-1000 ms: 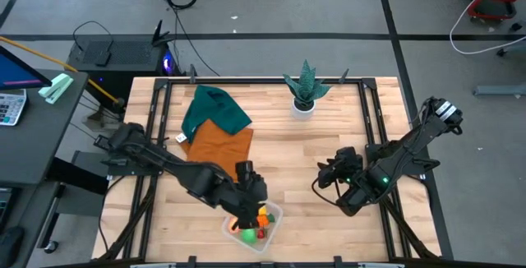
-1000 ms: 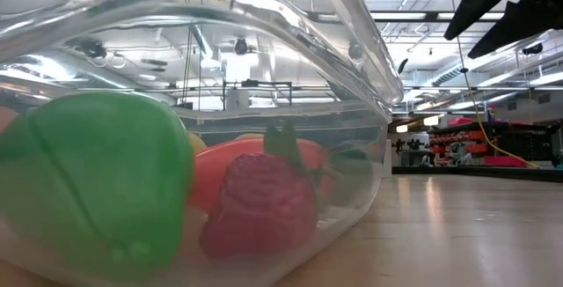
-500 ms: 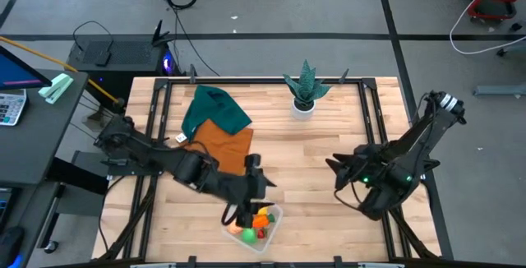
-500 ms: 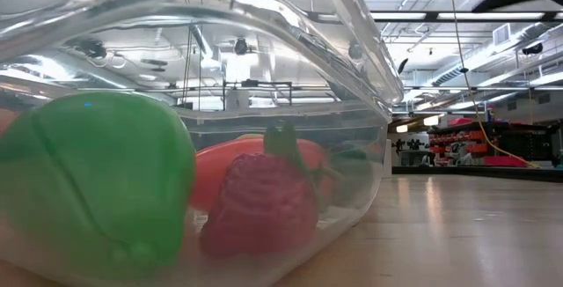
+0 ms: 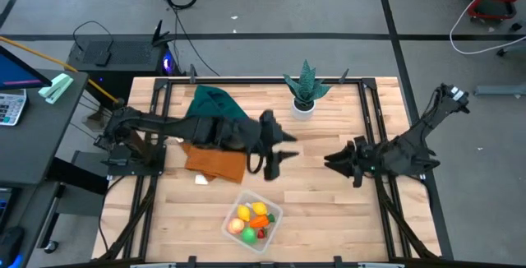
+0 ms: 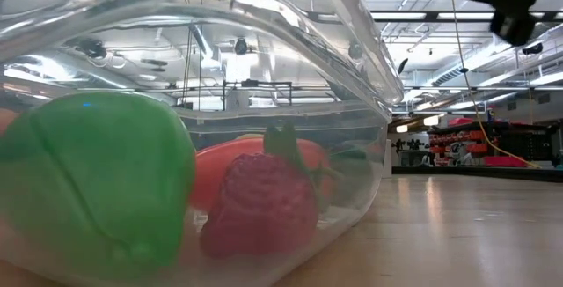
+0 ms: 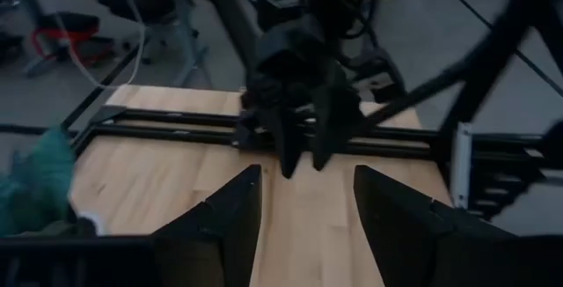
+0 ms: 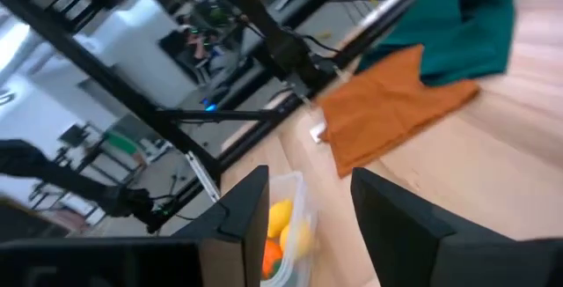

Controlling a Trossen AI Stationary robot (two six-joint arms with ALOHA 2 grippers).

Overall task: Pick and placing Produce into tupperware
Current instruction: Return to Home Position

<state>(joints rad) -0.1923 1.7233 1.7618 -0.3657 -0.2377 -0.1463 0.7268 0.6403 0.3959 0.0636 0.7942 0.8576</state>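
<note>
Your clear plastic rectangular tupperware (image 5: 274, 211) sits at the near edge of the desk (image 5: 329, 219), with yellow, orange, green and red toy produce (image 5: 251, 219) inside. Left gripper (image 5: 278, 149) hangs mid-desk, released, empty. Right gripper (image 5: 335, 159) faces it, likewise spread, empty.

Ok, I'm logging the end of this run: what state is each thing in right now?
tupperware: lidless, holding the produce, near the table's front edge.
produce: inside the tupperware.
left gripper: open, empty, over the table's middle.
right gripper: open, empty, over the table's right side.
teal cloth: crumpled, overlapping the orange cloth.
orange cloth: lying flat.
potted plant: upright.
</note>
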